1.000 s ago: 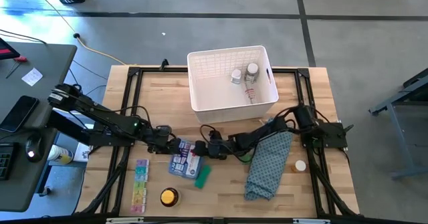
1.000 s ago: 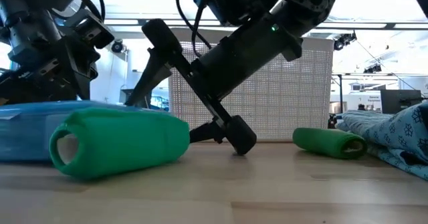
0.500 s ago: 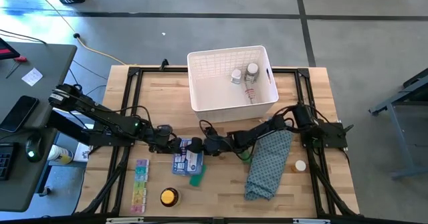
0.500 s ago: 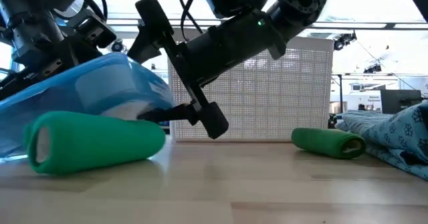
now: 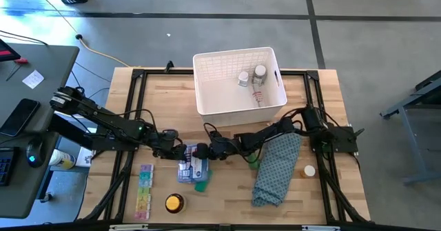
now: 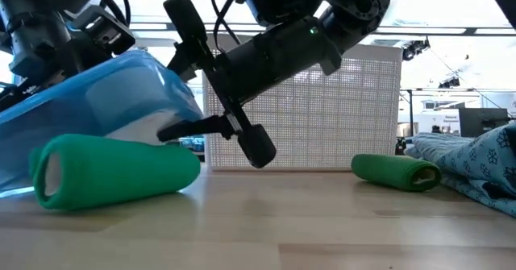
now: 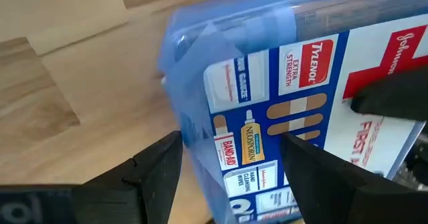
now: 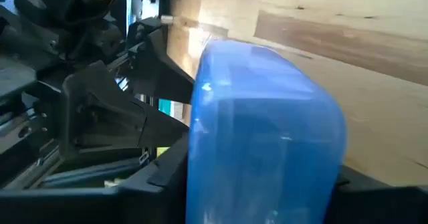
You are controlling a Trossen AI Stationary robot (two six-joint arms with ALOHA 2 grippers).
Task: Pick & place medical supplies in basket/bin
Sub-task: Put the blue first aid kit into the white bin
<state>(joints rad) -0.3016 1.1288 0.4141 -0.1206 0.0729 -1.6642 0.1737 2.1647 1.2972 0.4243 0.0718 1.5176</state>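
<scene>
- Right now we see the right gripper (image 5: pixel 201 150) with its fingers either side of one edge of the first-aid pack (image 5: pixel 191 165), narrowing on it; the low view shows one finger above and one below that edge, so we judge the grip is forming rather than firm.
- Opposite it, the left gripper (image 5: pixel 180 152) has its fingers spread around the pack's other end; whether they press on it we cannot tell.
- Between them the pack (image 6: pixel 89 121) is tipped up, leaning over a green tube (image 6: pixel 113 169) on the table (image 5: pixel 227 196).
- Our worry: the smooth plastic could slide out of a shallow edge grip as it lifts, or the two arms could pull against each other.
- Also, the pack may nudge the green tube and set it rolling away.
- Further out, the basket (image 5: pixel 238 110) stands at the table's far side, already holding two bottles; a high carry over its rim is needed or the pack may catch.
- Writing we can read on the pack (image 7: pixel 287 117): "TYLENOL EXTRA STRENGTH", "NEOSPORIN", "BAND-AID", part of "Johnson", "FIRST", beside a red cross.
</scene>
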